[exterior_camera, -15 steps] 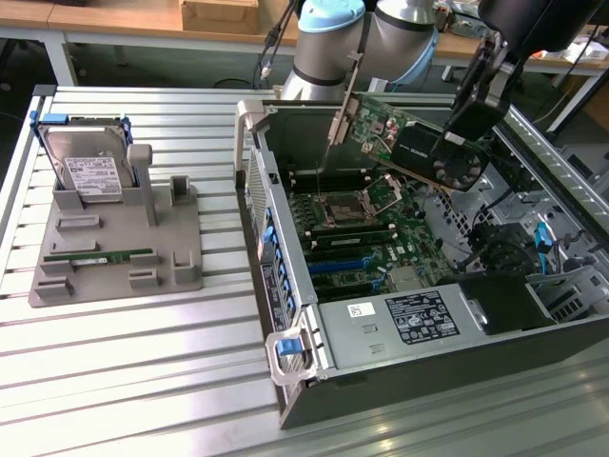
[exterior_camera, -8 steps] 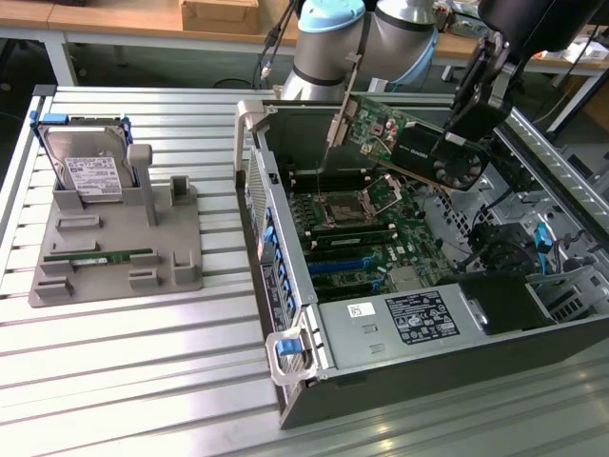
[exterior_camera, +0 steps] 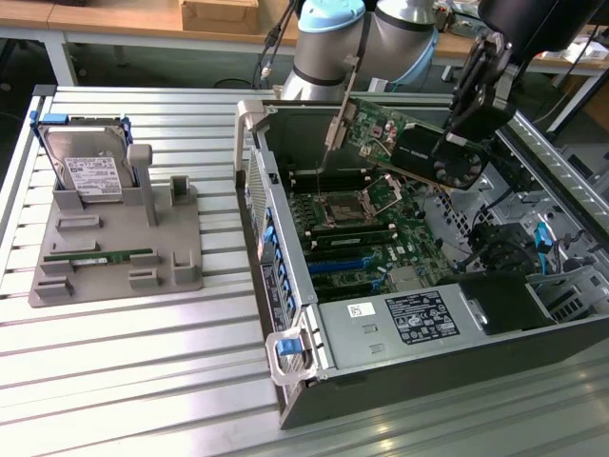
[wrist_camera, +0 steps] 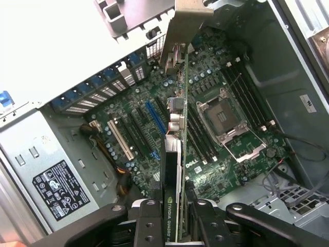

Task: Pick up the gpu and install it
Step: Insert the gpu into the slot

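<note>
One gpu, held aloft over an open computer case.
From the exterior view's left: hard drive and memory stick lie in a grey holder on the table, well apart from the work. Next comes the case, motherboard exposed. At the right, the gripper has its fingers pinching the gpu's cooler end. The card hangs tilted above the motherboard, clear of the slots, its long axis running away from the fingers toward its silver bracket.
</note>
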Action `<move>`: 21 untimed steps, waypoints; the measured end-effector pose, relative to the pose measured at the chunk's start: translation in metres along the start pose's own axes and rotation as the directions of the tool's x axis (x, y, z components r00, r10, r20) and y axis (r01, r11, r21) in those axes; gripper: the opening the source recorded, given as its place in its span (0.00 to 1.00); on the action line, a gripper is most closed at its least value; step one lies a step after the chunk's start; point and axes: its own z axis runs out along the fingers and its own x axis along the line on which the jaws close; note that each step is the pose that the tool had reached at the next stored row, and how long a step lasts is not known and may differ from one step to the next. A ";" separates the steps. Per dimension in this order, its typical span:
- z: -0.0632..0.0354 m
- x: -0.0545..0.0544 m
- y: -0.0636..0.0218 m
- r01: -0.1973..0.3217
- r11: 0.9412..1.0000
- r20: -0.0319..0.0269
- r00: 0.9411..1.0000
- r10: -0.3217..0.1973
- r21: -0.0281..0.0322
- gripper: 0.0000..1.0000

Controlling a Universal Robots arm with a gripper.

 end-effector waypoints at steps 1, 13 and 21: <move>0.0000 0.000 0.0000 0.007 1.000 0.000 1.000 -0.007 0.000 0.27; 0.0000 0.000 0.0000 0.096 0.995 -0.004 0.995 -0.096 -0.003 0.27; 0.0000 0.000 0.0000 0.152 0.988 -0.006 0.988 -0.152 -0.004 0.27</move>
